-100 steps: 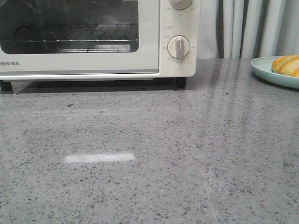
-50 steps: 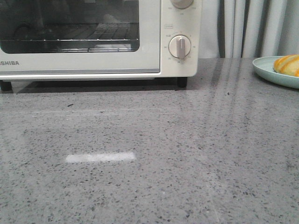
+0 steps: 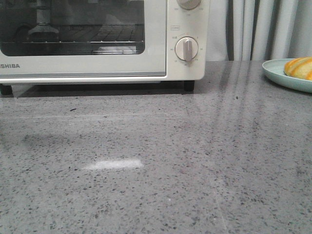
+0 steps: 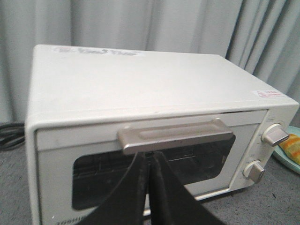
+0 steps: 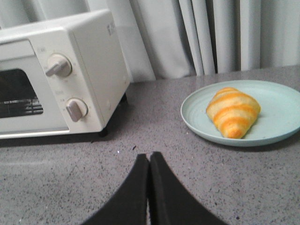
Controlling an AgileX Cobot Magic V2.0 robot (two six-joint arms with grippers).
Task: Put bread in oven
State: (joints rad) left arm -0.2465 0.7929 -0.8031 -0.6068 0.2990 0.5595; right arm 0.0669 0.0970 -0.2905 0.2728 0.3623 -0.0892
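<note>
**Bread on plate, oven door shut, both grippers empty**

The bread (image 5: 233,114) lies on a pale green plate (image 5: 276,105) at centre right of the right wrist frame, well apart from the closed right gripper (image 5: 149,161) at bottom centre. Its long axis runs diagonally, one tapered end toward the lower edge. The left gripper (image 4: 148,159), jaws together, hangs just below the handle (image 4: 174,135) of the oven (image 4: 140,93). Unlike before, a reflection shows in the door glass.

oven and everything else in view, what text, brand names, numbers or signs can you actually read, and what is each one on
"SHIBA": on the oven door's lower front; the frame edge cuts off the start of the brand name.
Markings around the lower dial: too small to read.
Small label above that dial: unreadable.
Red and white sticker on the oven top: blurred.
Plate and bread: no text.
</note>
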